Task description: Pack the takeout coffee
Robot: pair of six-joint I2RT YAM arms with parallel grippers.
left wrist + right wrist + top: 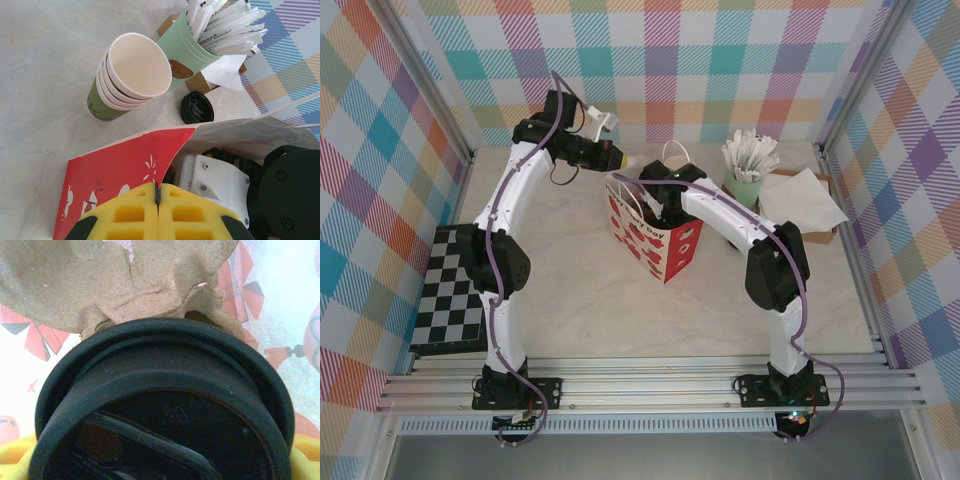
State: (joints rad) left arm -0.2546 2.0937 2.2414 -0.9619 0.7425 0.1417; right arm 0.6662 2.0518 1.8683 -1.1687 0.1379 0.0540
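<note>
Hard against the right wrist lens sits the takeout coffee (165,405), its black lid (150,340) facing me. The yellow pads (15,455) of my right gripper (658,205) show at both lower corners, spread wide around the cup, so I read this as a grasp on its body below the lid. Beyond the lid I see crumpled brown paper and red print: the cup is down inside the red bag (665,250). I cannot tell whether it stands on the bag's floor.

I judge the cup light and thin-walled, easy to dent, and the lid only pressed on. The sound place to hold it is high on the body, just under the stiff rolled rim, squeezing gently and keeping it upright in case it is full.

My left gripper (157,200) is clenched on nothing, hovering by the bag's far left edge. Past it stand stacked cups (125,75) and a green pot (185,45) of sachets.
</note>
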